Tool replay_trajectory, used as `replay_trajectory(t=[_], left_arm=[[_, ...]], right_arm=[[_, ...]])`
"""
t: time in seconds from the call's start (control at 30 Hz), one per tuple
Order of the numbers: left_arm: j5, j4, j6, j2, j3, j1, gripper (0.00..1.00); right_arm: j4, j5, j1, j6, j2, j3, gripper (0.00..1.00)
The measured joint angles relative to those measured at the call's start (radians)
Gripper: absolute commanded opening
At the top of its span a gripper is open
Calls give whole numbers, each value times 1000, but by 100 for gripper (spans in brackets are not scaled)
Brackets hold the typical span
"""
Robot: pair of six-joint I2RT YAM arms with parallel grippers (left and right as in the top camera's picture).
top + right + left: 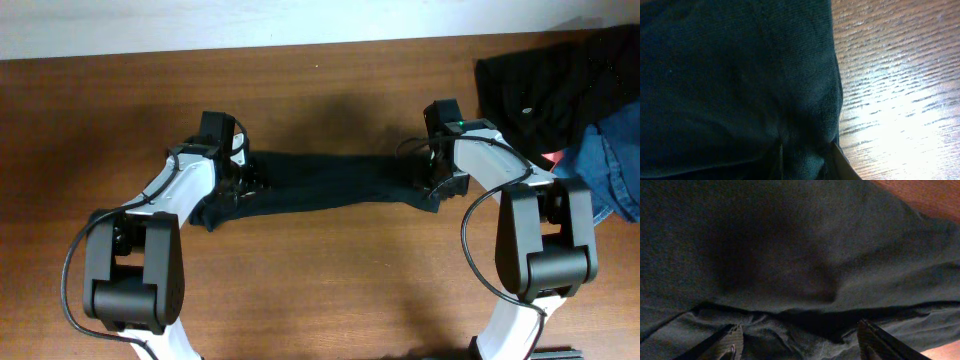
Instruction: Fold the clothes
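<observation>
The black T-shirt filled the frame from 12 round through 9 to 6 o'clock. Its edge ran down beside the glare-lit wooden surface at 3 o'clock. At 6 o'clock, the right tool stood part open over a puckered fold of the fabric.

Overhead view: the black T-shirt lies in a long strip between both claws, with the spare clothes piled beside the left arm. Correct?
No. The overhead view shows the spare clothes piled beside the right arm; the black T-shirt does lie in a strip between left claw and right claw.
</observation>
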Motion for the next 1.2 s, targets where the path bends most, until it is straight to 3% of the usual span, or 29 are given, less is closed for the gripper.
replay_trajectory(t=[0.27, 0.43, 0.53, 0.63, 0.77, 1.0, 1.2], left_arm=[[1, 0, 0, 0, 0, 0, 75], [1, 0, 0, 0, 0, 0, 75], [1, 0, 0, 0, 0, 0, 75], [1, 0, 0, 0, 0, 0, 75], [1, 0, 0, 0, 0, 0, 75], [1, 0, 0, 0, 0, 0, 75], [2, 0, 0, 0, 0, 0, 75]], right_arm=[[-97, 24, 0, -1, 0, 35, 27], [-97, 31, 0, -2, 0, 56, 13], [-99, 31, 0, -1, 0, 56, 13], [-99, 31, 0, 4, 0, 56, 29], [-98, 31, 0, 0, 0, 56, 35], [-57, 30, 0, -2, 0, 48, 24], [-58, 30, 0, -1, 0, 46, 24]])
